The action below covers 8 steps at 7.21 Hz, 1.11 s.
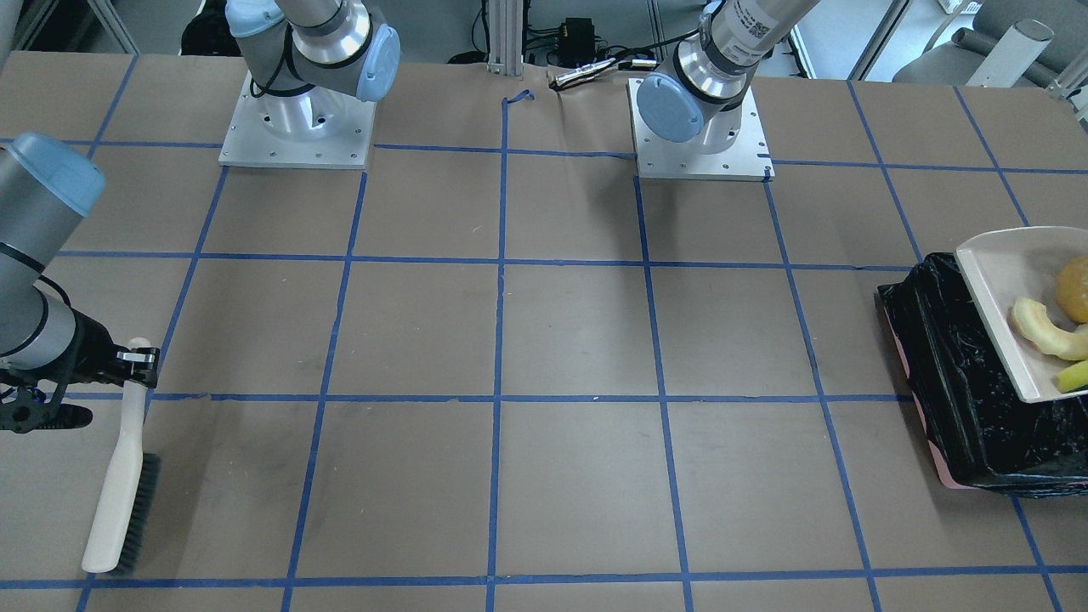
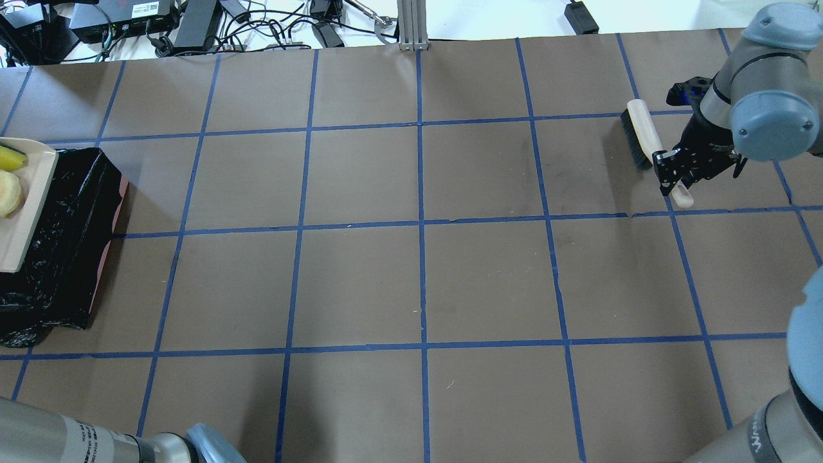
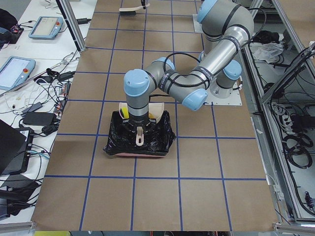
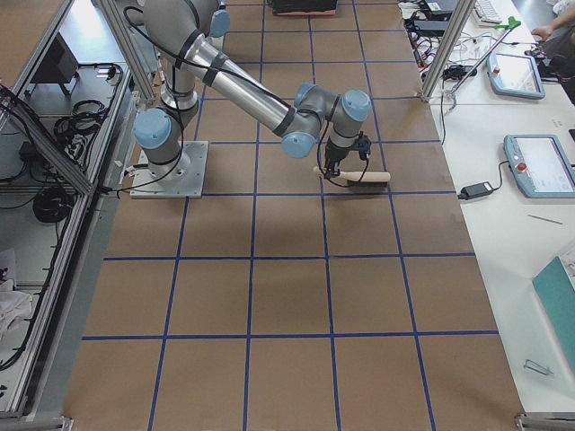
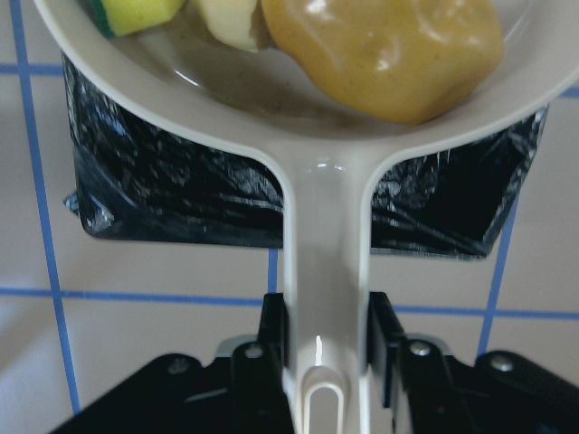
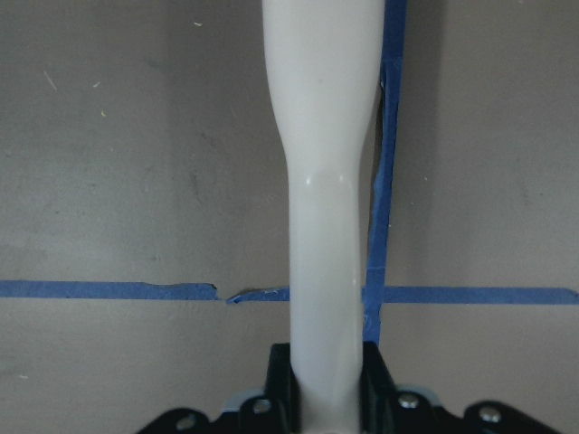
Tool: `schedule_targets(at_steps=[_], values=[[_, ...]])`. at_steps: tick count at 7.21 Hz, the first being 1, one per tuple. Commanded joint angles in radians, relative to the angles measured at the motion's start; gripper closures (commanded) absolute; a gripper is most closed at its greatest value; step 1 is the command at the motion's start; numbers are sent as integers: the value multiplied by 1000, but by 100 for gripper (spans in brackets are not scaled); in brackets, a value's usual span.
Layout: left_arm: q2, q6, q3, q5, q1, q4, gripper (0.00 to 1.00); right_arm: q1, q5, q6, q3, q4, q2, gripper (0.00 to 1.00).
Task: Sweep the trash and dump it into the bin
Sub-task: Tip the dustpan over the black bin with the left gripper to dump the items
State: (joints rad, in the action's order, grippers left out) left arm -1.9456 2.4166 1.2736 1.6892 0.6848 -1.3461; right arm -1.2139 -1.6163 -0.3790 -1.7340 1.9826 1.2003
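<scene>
My left gripper [image 5: 327,348] is shut on the handle of the beige dustpan [image 5: 326,226], which it holds over the black-lined bin [image 5: 181,199]. All three pieces of trash lie in the pan: an orange-brown lump [image 5: 384,50], a cream slice [image 5: 226,23] and a yellow-green sponge [image 5: 136,14]. The front-facing view shows the pan [image 1: 999,272] tilted above the bin [image 1: 952,365] at the table's end. My right gripper [image 2: 672,168] is shut on the white handle of the brush [image 2: 643,132] at the other end of the table. I cannot tell if the bristles touch the table.
The brown table is marked with a grid of blue tape lines [image 2: 421,222]. The arm base plates [image 1: 297,127] stand at the robot's side of it. Cables and electronics [image 2: 193,19] lie beyond the far edge. The bin's pink base edge [image 2: 119,206] faces the table's middle.
</scene>
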Motion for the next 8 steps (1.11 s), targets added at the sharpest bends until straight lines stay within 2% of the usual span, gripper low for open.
schedule_targets(at_steps=[1, 3, 5, 7, 8], values=[[-15, 10, 12, 105, 4, 93, 100, -1, -10, 3, -1, -1, 1, 100], [-12, 30, 29, 212, 19, 120, 100, 1, -13, -3, -2, 1, -1, 100], [-10, 59, 94, 315, 50, 308, 100, -1, -14, -4, -4, 1, -5, 100], [-16, 61, 110, 361, 64, 361, 100, 1, -14, -8, -4, 1, -8, 100], [-16, 81, 109, 441, 106, 389, 100, 1, -14, -6, -4, 1, -8, 99]])
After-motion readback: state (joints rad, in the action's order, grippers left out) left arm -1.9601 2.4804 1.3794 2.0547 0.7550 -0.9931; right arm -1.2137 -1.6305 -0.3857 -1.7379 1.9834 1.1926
